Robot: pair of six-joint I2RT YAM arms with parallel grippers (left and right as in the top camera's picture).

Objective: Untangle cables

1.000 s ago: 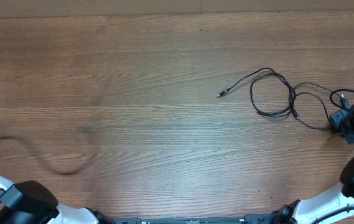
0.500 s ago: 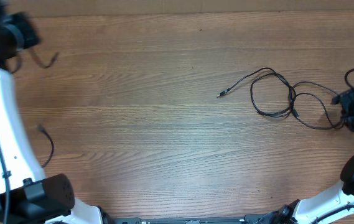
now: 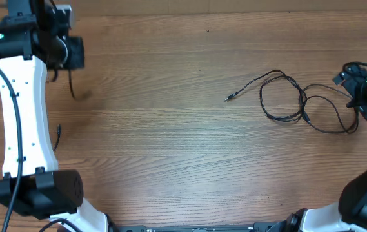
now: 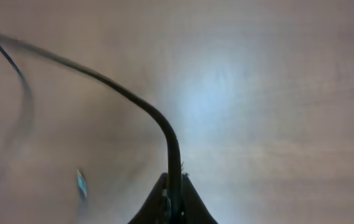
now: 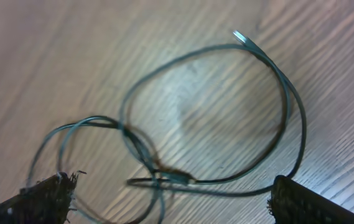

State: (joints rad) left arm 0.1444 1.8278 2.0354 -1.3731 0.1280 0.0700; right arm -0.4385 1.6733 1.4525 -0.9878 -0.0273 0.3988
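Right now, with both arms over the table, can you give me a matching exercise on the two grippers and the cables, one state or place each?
Things:
A. left gripper
B. right gripper
C. looped cables
D. single cable

States:
1. lying loose on the right side of the table
2. jaws wide apart, holding nothing
3. pinched at one point, trailing off to the left
4. shut on a thin cord

Pairs: A-4, B-2, C-1, D-3

Tangled cables (image 5: 164, 173) right, seemingly dangling cable (image 4: 172, 146) left
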